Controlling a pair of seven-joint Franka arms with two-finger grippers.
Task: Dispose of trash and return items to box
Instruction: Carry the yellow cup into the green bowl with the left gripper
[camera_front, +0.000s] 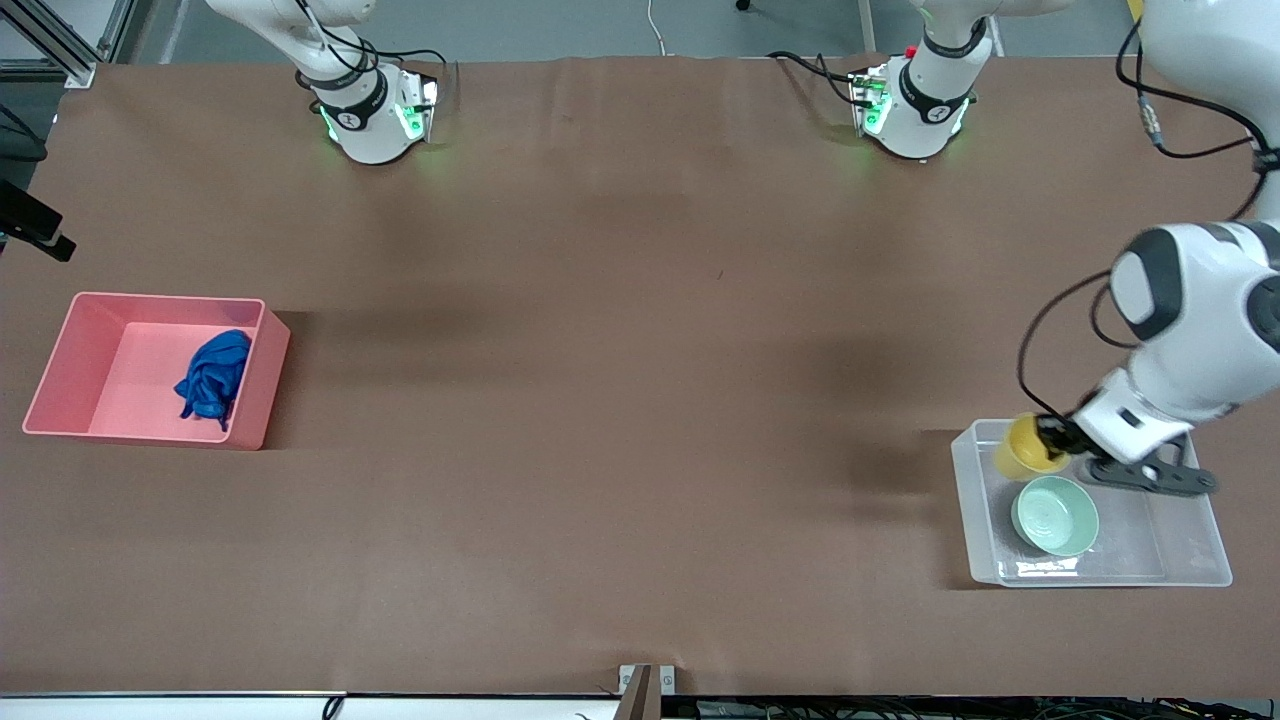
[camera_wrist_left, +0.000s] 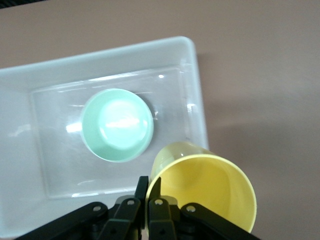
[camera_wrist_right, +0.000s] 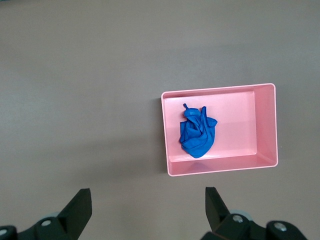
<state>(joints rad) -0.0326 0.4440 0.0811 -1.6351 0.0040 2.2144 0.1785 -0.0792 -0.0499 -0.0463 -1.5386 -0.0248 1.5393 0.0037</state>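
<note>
A brown table (camera_front: 640, 400) holds a pink bin (camera_front: 60, 385) at the right arm's end with the blue wad (camera_front: 212, 375) inside, and a clear tub (camera_front: 1195, 545) at the left arm's end with the mint-green bowl (camera_front: 1055, 515) on its floor. The left gripper (camera_wrist_left: 148, 192) hangs over the tub's corner, jaws pinching the yellow cup's (camera_front: 1022, 447) rim. The right gripper (camera_wrist_right: 147, 202) waits high over bare table near the bin, jaws spread.

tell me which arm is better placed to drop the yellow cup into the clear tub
Left. Its claw is shut on the yellow cup over the clear tub, where the mint bowl sits. The right claw hangs open, high above the table near the pink bin.
</note>
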